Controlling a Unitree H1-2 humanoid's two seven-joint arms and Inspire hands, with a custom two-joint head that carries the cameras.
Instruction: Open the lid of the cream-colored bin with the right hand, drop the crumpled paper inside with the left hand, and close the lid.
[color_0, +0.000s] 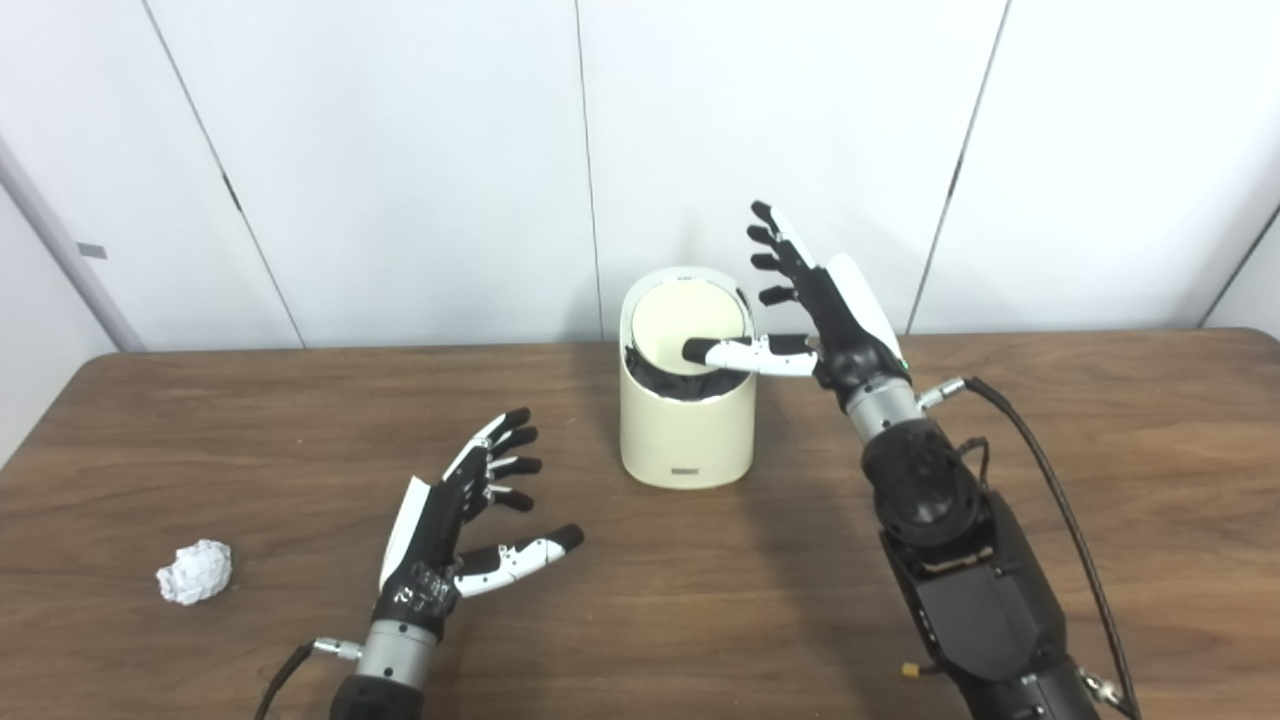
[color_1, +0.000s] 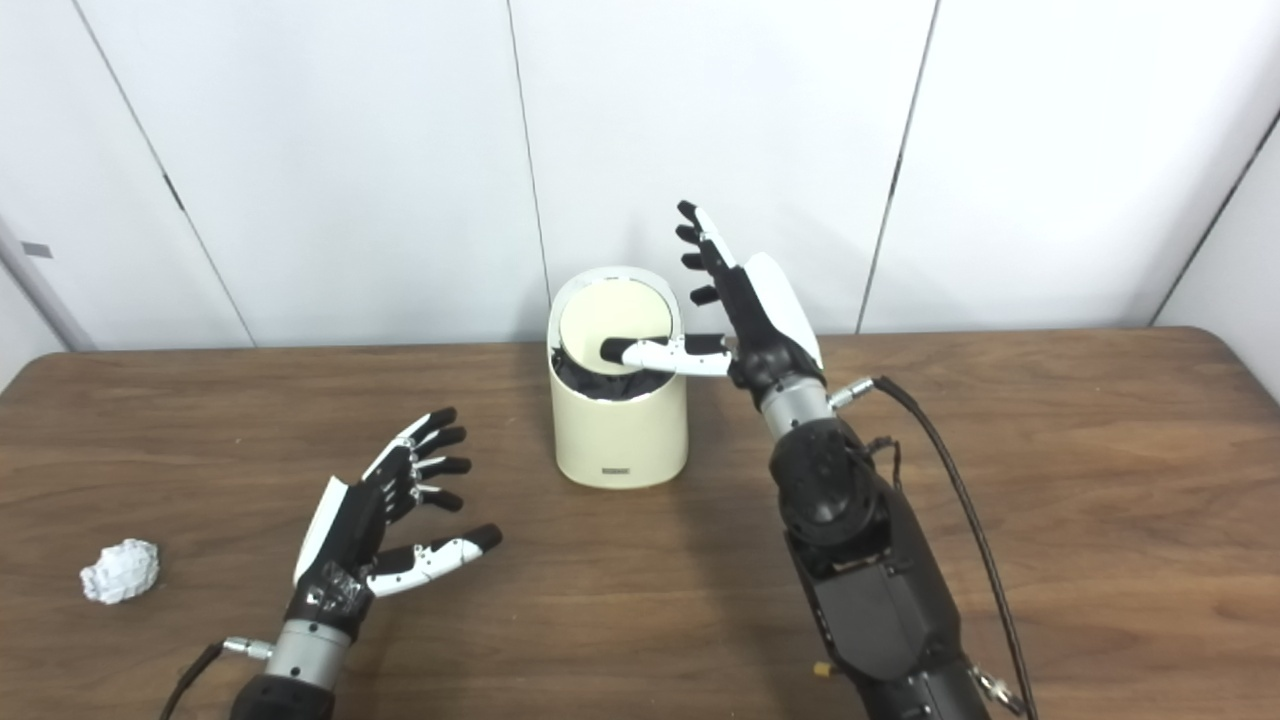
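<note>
In the left eye view, the right hand (color_0: 835, 320) is standing with its fingers spread and pointing up, gripping nothing, just beside the cream-colored cylindrical plastic bin (color_0: 686, 425). Its thumb (color_0: 745, 353) is reaching sideways over the bin's rim and resting on the round cream lid (color_0: 688, 322), which is tilting back into the bin with a dark liner showing below its front edge. The bin is sitting near the far edge of the brown wooden desk (color_0: 640, 600), about midway along it. A small dark label is showing low on the bin's front, too small to read. The left hand (color_0: 455, 520) is hovering empty over the near part of the desk, fingers apart. The white crumpled paper ball (color_0: 195, 571) is lying near the desk's left edge, well apart from that hand.

In the right eye view, the right hand (color_1: 755, 320) is again splayed with its thumb on the tilted lid (color_1: 615, 318). The left hand (color_1: 375, 520) is holding nothing, and the paper (color_1: 120, 570) is lying apart from it by the left edge.
</note>
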